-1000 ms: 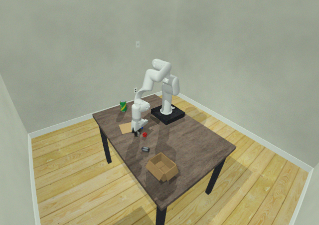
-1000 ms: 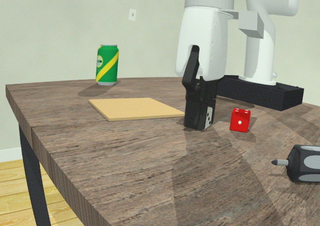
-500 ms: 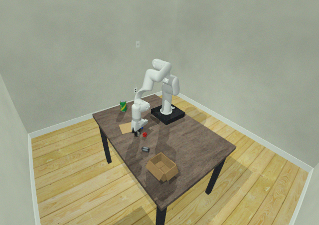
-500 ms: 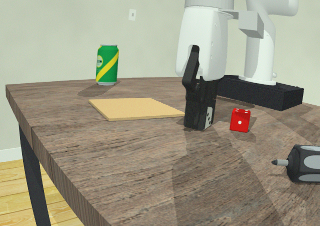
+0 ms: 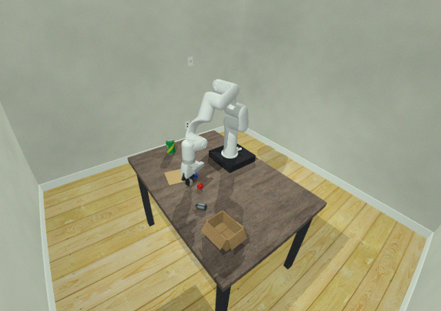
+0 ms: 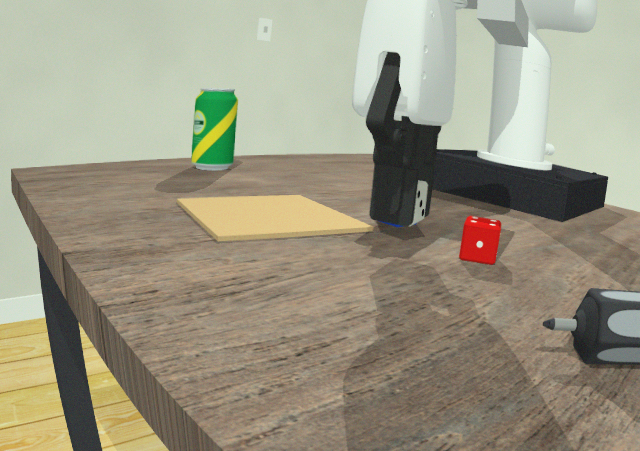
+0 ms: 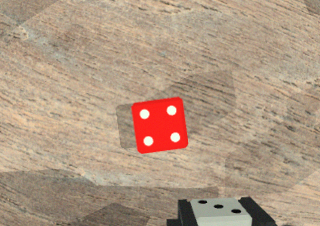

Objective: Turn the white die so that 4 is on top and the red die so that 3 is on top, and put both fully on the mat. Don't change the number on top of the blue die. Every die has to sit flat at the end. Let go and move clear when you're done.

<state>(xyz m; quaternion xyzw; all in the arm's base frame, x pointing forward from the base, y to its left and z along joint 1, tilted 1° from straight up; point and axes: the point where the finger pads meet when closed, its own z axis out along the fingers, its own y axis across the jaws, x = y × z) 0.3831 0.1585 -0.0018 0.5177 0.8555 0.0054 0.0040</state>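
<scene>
My gripper [image 5: 188, 181] [image 6: 400, 213] is shut on the white die [image 6: 420, 204] [image 7: 220, 214], held a little above the table beside the mat's right corner in the exterior view. The white die shows 3 on the side between the fingers; its top is hidden. The red die [image 5: 200, 185] [image 6: 479, 242] [image 7: 160, 126] lies flat on the table off the mat, 4 on top and 1 on a side. The blue die [image 5: 195, 175] is behind the gripper, mostly hidden in the exterior view; its top number cannot be read. The tan mat [image 5: 171, 176] [image 6: 268, 216] bears no die that I can see.
A green can [image 5: 170, 146] [image 6: 214, 131] stands beyond the mat. A dark screwdriver-like tool [image 5: 201, 206] [image 6: 602, 327] lies on the near side of the red die. An open cardboard box [image 5: 233, 241] stands near the table's front end. The black robot base [image 5: 231, 165] [image 6: 522, 190] is behind the dice.
</scene>
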